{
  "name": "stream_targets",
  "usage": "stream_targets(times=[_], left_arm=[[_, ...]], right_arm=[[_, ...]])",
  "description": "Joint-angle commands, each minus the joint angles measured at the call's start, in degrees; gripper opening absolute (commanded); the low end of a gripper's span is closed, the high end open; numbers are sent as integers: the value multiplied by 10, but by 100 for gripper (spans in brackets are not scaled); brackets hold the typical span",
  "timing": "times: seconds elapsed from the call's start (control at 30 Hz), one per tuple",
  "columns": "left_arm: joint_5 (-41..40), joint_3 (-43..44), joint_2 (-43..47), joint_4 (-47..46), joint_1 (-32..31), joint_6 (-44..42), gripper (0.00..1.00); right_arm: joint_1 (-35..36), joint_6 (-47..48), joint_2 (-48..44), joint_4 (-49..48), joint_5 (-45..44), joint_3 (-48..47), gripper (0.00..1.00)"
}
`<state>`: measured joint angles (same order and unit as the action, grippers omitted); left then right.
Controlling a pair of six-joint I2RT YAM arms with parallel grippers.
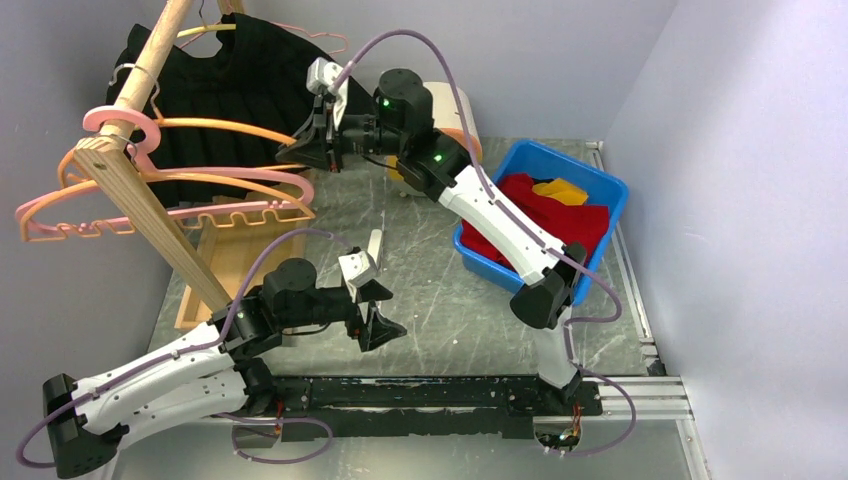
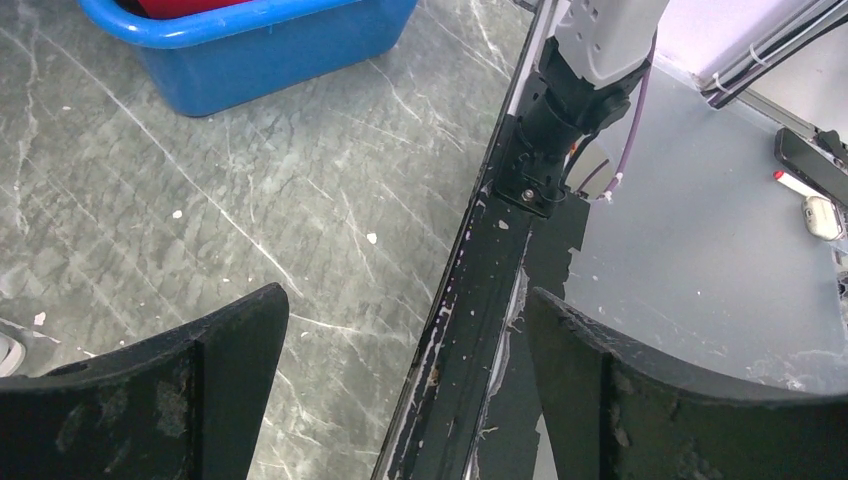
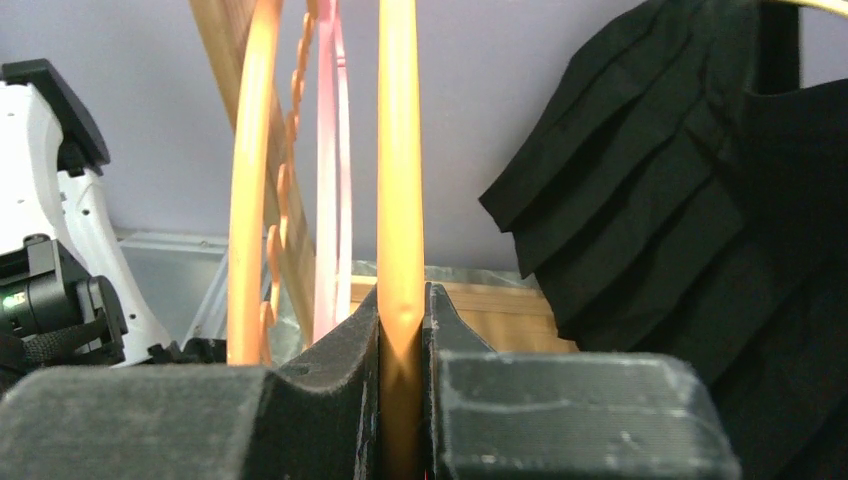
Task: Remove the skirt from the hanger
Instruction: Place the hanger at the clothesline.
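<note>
Black skirt (image 1: 230,90): seen hung at the upper left, under the wooden rail (image 1: 150,60), on a hanger of which only a yellowish arm is visible at the top. In the right wrist view the pleats (image 3: 700,200) are shown just to the right of the clamped bar, apart from it.
Orange hanger (image 1: 230,130): hooked over the rail in front of the skirt; its notched lower bar is seen hanging bare.
Pink hanger (image 1: 250,180): hung just beside the orange one, and shown in the right wrist view (image 3: 330,150) behind it.
Right gripper (image 1: 300,152): raised to the hangers and closed tight on a bar of a second orange hanger (image 3: 400,150), which is pinched between the pads (image 3: 403,320). Whether this bar belongs to the hanger carrying the skirt cannot be told.
Left gripper (image 1: 385,312): held low over the table (image 1: 440,290), near its front edge, well apart from the skirt. Its fingers are spread wide (image 2: 408,340) and nothing is gripped between them.
Blue bin (image 1: 600,185): placed at the right of the table, with red cloth (image 1: 540,220) and a yellow piece (image 1: 560,190) inside.
Wooden post (image 1: 150,215): set at a slant below the rail, at the left.
</note>
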<state>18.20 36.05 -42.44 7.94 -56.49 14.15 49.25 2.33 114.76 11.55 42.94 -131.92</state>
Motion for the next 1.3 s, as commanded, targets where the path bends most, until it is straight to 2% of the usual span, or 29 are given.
stream_targets(times=[0.0, 0.27, 0.4, 0.43, 0.53, 0.57, 0.73, 0.97, 1.1, 1.27], left_arm=[[0, -1, 2, -15, -6, 2, 92], [-7, -1, 9, -5, -7, 7, 92], [-9, 3, 4, -3, -8, 5, 91], [-8, 4, 4, -4, -8, 6, 91], [-9, 8, 4, -10, -8, 9, 91], [-8, 10, 2, -10, -8, 10, 91], [1, 23, -20, -11, -9, 10, 92], [26, 73, -79, -17, -10, -6, 92], [51, 117, -136, -29, -14, -13, 91], [74, 203, -219, -27, -36, -28, 91]], right_arm=[[21, 15, 14, -4, 0, -21, 0], [28, 30, -2, 4, -11, 34, 0], [28, 36, 1, 38, -37, 21, 0], [29, 35, -2, 41, -54, 22, 5], [28, 19, -30, 40, -124, 43, 43], [28, 17, -41, 46, -148, 49, 49], [28, 17, -131, 78, -239, 123, 64], [27, 24, -370, 75, -372, 373, 87], [26, -4, -502, 82, -487, 518, 92], [25, -51, -622, 116, -628, 620, 94]])
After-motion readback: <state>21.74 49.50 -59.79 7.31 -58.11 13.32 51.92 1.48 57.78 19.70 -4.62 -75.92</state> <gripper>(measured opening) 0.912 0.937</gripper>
